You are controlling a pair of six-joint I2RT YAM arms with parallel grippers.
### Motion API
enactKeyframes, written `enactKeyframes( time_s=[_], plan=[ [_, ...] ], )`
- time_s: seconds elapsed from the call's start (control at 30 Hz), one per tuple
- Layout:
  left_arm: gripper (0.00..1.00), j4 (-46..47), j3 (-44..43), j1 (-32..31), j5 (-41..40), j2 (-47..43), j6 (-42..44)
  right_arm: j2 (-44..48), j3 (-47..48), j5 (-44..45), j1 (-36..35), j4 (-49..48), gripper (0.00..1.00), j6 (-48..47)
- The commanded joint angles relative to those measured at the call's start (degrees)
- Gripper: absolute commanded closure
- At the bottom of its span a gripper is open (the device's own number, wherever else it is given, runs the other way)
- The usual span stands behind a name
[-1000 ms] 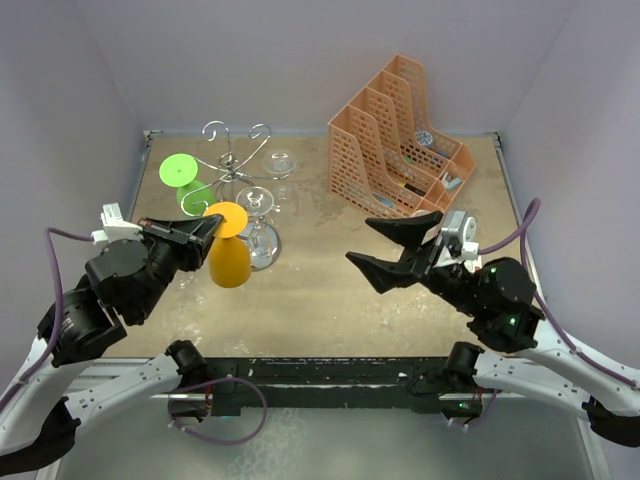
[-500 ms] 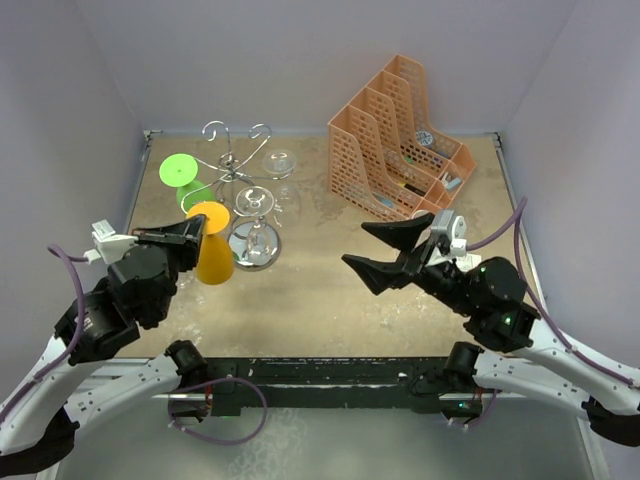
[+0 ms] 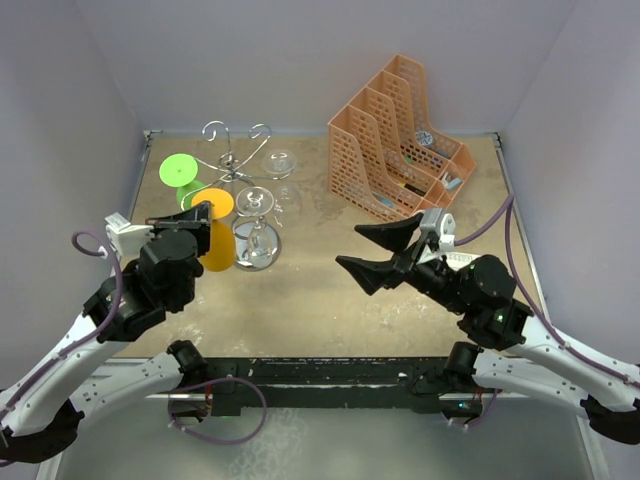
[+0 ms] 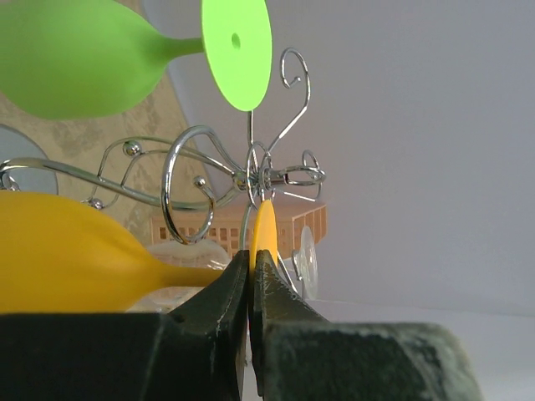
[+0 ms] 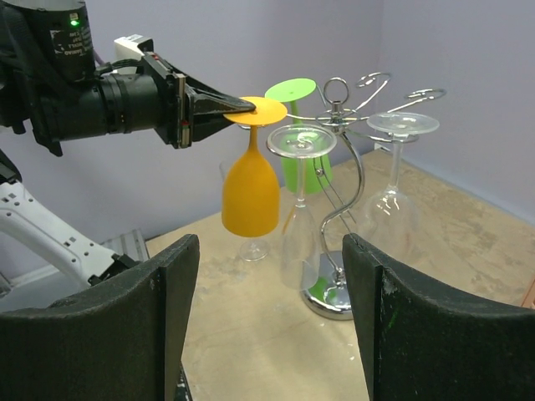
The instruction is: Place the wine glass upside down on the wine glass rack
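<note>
Wine glass moved inward this last second: my left claw, clamped on its orange foot, hangs it upside down beside the wine glass rack. Not yet hooked. Right claw spread, empty.

One orange glass, one green glass, three clear glasses, one rack, one organiser.

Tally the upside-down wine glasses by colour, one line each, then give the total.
orange wine glass: 1, its foot pinched in the left gripper
green wine glass: 1
clear wine glasses: 2
Total: 4
</note>
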State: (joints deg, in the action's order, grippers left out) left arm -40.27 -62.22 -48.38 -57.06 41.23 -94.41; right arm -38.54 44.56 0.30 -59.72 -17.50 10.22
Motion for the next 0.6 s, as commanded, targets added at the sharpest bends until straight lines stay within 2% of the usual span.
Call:
enactKeyframes(
  time_s=[0.0,0.3,0.57],
  plan=[
    [1.00,2.56,0.92,0.04,-4.85,0.62,-4.88,0.86,-0.39,-0.60,-0.04,-3.63,0.29,1.53],
    [1.00,5.04,0.12,0.04,-11.26,3.03,-3.14,1.37,-1.05,-1.05,-0.04,-5.51,0.29,2.97],
    [1.00,8.60,-1.66,0.09,-14.51,6.47,2.29,1.95,-1.00,-2.13,-0.04,-6.32,0.29,4.51]
  ],
)
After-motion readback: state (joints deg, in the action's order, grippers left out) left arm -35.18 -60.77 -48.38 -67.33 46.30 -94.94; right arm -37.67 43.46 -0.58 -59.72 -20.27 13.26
